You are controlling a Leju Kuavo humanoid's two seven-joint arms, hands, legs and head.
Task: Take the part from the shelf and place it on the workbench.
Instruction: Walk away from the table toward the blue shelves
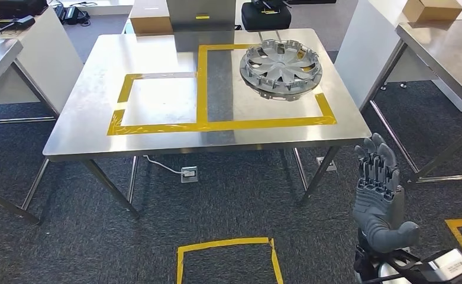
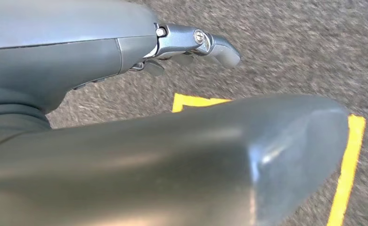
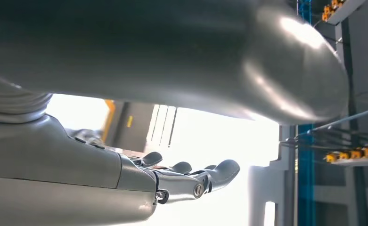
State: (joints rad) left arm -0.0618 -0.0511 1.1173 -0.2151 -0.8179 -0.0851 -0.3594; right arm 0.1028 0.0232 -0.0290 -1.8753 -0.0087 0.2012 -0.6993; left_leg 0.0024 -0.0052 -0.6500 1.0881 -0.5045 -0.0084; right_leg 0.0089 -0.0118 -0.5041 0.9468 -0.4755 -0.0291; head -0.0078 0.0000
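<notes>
Head view: grey spoked plastic wheel cover [image 1: 281,65] lies on steel workbench [image 1: 157,56] (inside yellow tape); right hand [image 1: 379,189] empty, fingers spread, nr bench corner; left hand [image 2: 125,47] state can't tell.

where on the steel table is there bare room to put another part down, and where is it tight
The small taped square on the table's left is bare. The near half of the big taped rectangle, in front of the hubcap, is free too. It is tight at the far right, where the hubcap sits, and along the far edge by the box.
</notes>
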